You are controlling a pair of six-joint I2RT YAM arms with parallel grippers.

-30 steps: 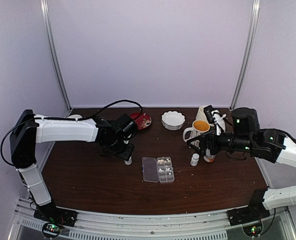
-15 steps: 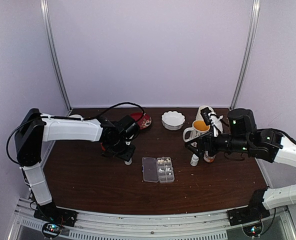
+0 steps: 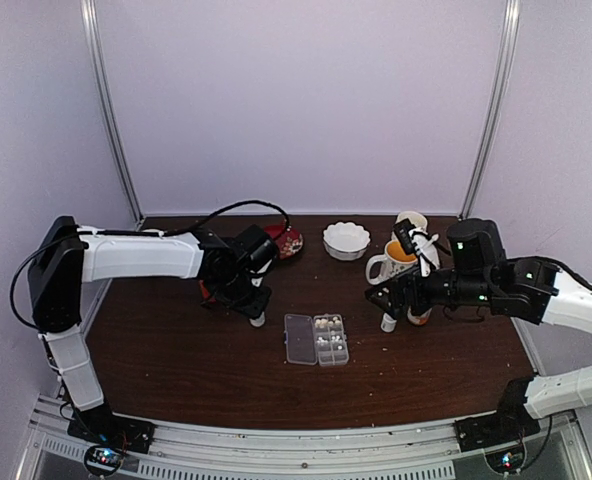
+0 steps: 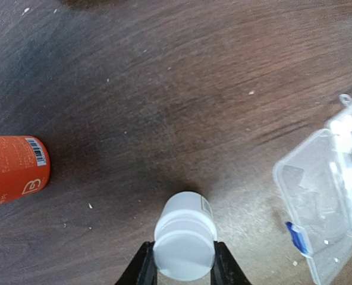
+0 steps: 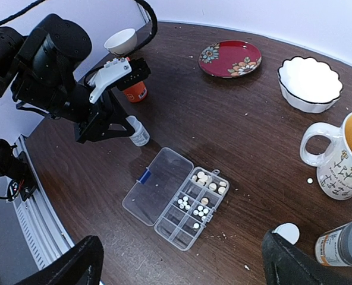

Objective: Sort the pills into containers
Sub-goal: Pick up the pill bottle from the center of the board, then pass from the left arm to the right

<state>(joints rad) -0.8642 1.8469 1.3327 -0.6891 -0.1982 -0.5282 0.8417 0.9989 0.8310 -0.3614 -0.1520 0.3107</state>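
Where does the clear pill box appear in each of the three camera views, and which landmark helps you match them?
Top external: pill box at the centre of the table, lid open leftward.
Left wrist: pill box at right edge, partly cut off.
Right wrist: pill box lower centre, pills inside.
Shared landmark: the small white bottle standing left of the lid.

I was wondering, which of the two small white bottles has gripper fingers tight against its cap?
The white bottle left of the pill box: the left gripper clamps its cap. The other bottle, right of the box, stands by the wide-open right gripper.
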